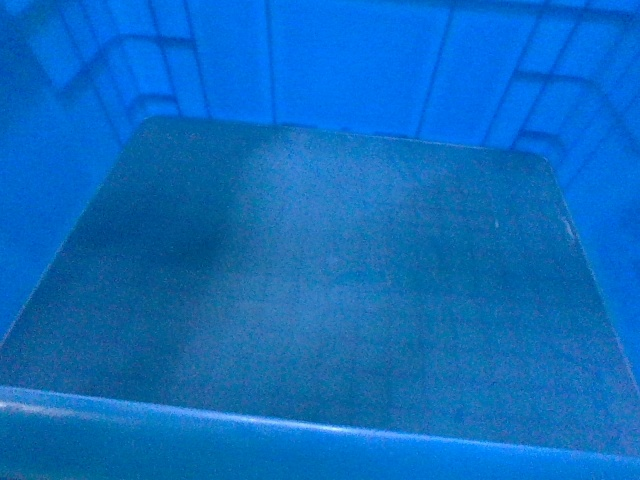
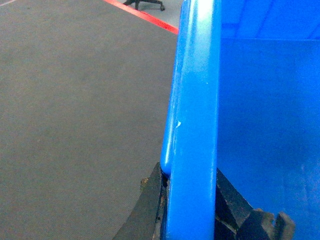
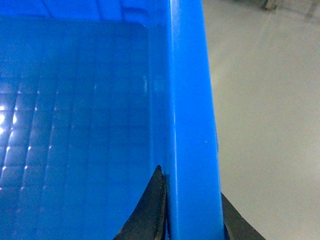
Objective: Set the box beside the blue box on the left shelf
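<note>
While both arms' fingers clamp the box [image 1: 330, 300] rim, grey floor [image 2: 75, 110] spreads below.

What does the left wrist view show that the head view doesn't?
Only the left wrist view shows the left gripper with a black finger on each side of the box rim, the grey floor beside the box, a red floor line and a chair base beyond it. Only the head view shows the whole box floor, bare, with the far wall and the near rim; no gripper appears there. Both show the blue inside of the box.
</note>
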You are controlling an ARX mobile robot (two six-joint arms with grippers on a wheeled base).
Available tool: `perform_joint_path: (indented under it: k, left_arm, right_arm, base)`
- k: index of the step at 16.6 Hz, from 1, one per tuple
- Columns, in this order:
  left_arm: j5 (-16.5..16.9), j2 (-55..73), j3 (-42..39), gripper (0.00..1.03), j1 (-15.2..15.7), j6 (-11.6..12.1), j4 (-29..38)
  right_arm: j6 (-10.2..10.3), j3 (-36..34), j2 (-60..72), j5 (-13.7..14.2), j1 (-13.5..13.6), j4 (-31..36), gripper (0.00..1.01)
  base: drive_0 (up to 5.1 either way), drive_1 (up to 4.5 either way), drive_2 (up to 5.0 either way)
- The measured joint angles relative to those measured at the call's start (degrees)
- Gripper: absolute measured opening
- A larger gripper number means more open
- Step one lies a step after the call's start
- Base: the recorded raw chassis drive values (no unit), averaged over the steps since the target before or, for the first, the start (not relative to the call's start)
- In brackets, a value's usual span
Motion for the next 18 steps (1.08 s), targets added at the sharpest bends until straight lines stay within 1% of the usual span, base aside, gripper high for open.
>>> perform_joint_path:
  k: [18]
  left_arm:
    - [0.11,0.00,0.00,0.16,0.00,0.02,0.02]
  right_arm:
    - [-0.04,0.00,-0.04,0.13,0.00,0.00,0.11]
  base:
    - [-1.7,-1.73,-1.7]
